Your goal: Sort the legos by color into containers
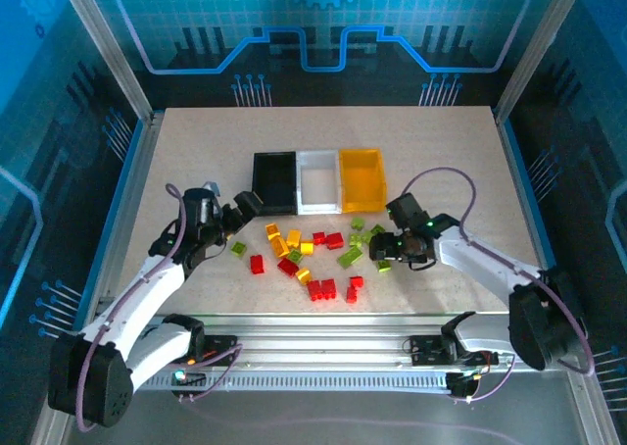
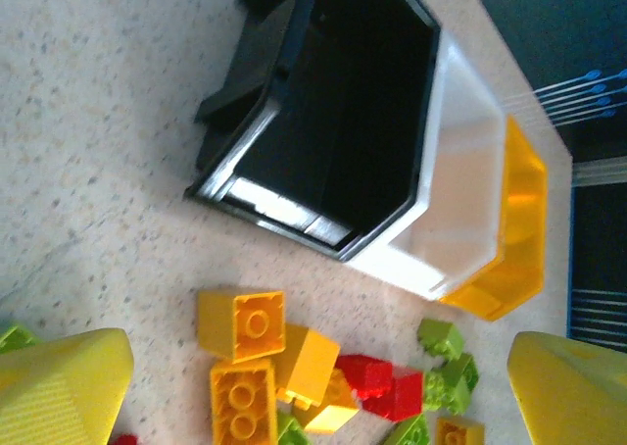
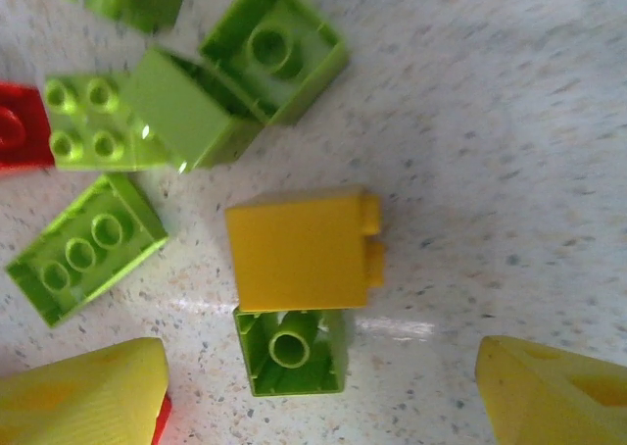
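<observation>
Centre of the overhead frame, on the speckled beige tabletop (image 1: 196, 151): I log a loose scatter of small studded plastic bricks (image 1: 313, 254) in red, yellow-orange and lime green, all lying on the table.

Just above the scatter I record three open rectangular plastic bins joined in a row: black bin (image 1: 274, 185) left, white bin (image 1: 318, 185) middle, yellow-orange bin (image 1: 361, 180) right.

Left gripper (image 1: 240, 218): left of the scatter, just below the black bin's lower left corner. From its wrist camera I see the yellow fingertips (image 2: 59, 386) wide apart in the lower corners, holding nothing. Between them lie a square yellow-orange brick (image 2: 242, 322), a red brick (image 2: 377, 386) and a small lime brick (image 2: 446, 367).

Right gripper (image 1: 380, 249): right edge of the scatter, below the yellow-orange bin. From its wrist camera I see the jaws apart, gripping nothing.
- Frame centre: yellow brick on its side (image 3: 299, 249), studs pointing right.
- Touching its lower edge: lime green brick with the hollow side up (image 3: 291, 350), clear of both fingertips.
- Upper left: a cluster of lime green bricks (image 3: 83, 122).
</observation>
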Robot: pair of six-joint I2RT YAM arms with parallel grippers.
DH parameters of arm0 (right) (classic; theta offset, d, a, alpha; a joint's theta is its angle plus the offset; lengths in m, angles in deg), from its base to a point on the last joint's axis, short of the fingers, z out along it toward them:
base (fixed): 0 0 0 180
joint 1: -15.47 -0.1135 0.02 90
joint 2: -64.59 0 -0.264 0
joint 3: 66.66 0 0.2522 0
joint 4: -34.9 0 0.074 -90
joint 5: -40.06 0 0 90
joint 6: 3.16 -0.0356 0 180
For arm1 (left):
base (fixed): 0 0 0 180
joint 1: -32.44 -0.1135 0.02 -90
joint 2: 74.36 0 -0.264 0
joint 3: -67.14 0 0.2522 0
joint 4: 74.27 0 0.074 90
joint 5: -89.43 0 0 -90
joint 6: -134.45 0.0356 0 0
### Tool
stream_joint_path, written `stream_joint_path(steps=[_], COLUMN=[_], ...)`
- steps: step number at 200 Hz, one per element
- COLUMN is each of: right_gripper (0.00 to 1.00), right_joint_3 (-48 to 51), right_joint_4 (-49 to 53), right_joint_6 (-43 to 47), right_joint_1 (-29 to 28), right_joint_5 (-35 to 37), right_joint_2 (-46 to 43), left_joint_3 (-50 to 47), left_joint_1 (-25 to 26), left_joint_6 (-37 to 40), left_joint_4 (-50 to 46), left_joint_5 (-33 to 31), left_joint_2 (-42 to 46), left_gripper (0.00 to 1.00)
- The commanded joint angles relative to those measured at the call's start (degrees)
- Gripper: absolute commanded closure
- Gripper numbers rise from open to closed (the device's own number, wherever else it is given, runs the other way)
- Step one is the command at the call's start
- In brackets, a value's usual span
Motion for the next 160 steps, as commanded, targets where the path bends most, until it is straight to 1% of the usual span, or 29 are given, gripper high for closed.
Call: stream_joint_path(steps=[1, 37, 60, 87, 119, 145, 160], right_gripper=[0.19, 0.28, 0.32, 0.41, 0.51, 0.59, 0.62], right_joint_3=[-2.35, -6.14, -7.30, -9.20, -9.14, -8.68, -8.66], right_joint_4=[-1.84, -2.29, -2.88, -2.20, -1.26, -1.31, -0.96], right_joint_6=[0.80, 1.28, 1.70, 1.81, 1.55, 1.64, 1.86], right_joint_1=[-1.52, -1.59, -1.53, -1.57, -1.53, -1.59, -1.56], right_joint_5=[1.03, 3.57, 4.12, 4.60, 5.49, 5.48, 5.96], right_joint_2=[4.42, 10.96, 13.24, 15.53, 16.57, 15.67, 14.02], left_joint_3=[-1.93, -3.52, -3.95, -3.97, -3.88, -3.79, -3.68], left_joint_1=[0.31, 0.40, 0.40, 0.38, 0.39, 0.39, 0.38], left_joint_6=[-0.09, -0.85, -0.78, -0.60, -0.12, -0.05, -0.05], left_joint_4=[-2.75, -2.43, -2.14, -1.91, -2.09, -2.08, -2.18], left_joint_5=[2.10, 2.76, 2.81, 2.84, 2.59, 2.42, 2.24], left_joint_2=[0.59, 0.16, -0.10, -0.54, -1.04, -1.33, -1.45], left_gripper=[0.01, 0.01, 0.01, 0.01, 0.01, 0.01, 0.01])
